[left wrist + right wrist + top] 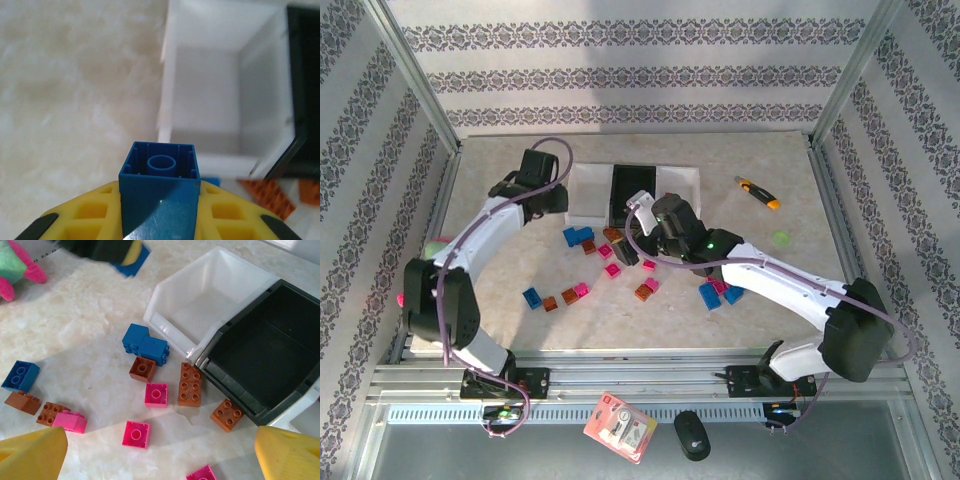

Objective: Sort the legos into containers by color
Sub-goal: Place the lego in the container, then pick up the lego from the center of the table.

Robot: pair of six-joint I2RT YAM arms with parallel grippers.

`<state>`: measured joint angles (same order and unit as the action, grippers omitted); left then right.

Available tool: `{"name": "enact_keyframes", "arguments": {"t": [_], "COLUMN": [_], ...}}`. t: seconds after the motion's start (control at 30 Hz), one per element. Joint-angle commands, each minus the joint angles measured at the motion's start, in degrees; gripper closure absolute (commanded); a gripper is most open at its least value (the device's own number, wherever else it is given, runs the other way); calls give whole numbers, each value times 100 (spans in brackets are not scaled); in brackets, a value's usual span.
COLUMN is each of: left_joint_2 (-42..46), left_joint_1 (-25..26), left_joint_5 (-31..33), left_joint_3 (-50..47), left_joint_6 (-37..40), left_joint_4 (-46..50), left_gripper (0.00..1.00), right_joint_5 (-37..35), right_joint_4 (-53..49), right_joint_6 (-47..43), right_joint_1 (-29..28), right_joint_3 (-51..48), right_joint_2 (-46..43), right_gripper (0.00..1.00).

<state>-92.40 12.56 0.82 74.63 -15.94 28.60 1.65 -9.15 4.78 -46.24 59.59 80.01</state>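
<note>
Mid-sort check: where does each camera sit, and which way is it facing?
Top external: above and behind the robot, looking down on the table; left gripper and right gripper show.
Left wrist: looks past its yellow fingers, shut on a blue lego, down at the white tray.
Right wrist: looks down between open fingertips at loose legos and the black tray.
Shared: both wrist views catch the white tray.

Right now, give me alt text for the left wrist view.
The left end effector is shut on a blue lego, hollow underside toward the camera, just short of a white tray with nothing visible inside. A black tray edges in at right, orange legos below it.
</note>
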Motion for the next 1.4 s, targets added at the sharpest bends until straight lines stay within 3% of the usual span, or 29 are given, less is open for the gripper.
{"name": "enact_keyframes", "arguments": {"t": [0.0,0.17,0.4,0.5,0.67,0.83,0.93,1.13,1.37], "left_joint_2": [-766,-1862,-2639,-2537,-1859,-822,-79,1360,2954], "left_joint_1": [110,186,194,210,255,268,344,781,1039], "left_joint_5": [-121,-161,-286,-337,-368,-823,-1293,-1718,-2225], "left_joint_3": [638,1746,2541,2592,2216,1275,488,-836,-2207], "left_joint_6": [-18,210,239,245,461,1023,1494,2733,3345], "left_joint_4": [-409,-101,303,326,-46,-638,-1009,-810,-467], "left_gripper": [78,76,71,50,19,1,1,1,1], "right_joint_5": [-230,-392,-571,-682,-690,-686,-686,-736,-859], "right_joint_4": [136,46,-38,-181,-610,-1309,-1535,-1800,-2111], "right_joint_6": [186,232,320,464,1081,1562,1973,2795,3325], "right_joint_1": [58,95,189,247,449,474,470,418,325], "right_joint_3": [-171,-275,-409,-350,-168,165,299,569,968], "right_joint_2": [-184,-290,-449,-437,-138,399,760,1491,2244], "right_gripper": [4,4,4,5,8,7,7,6,8]}}
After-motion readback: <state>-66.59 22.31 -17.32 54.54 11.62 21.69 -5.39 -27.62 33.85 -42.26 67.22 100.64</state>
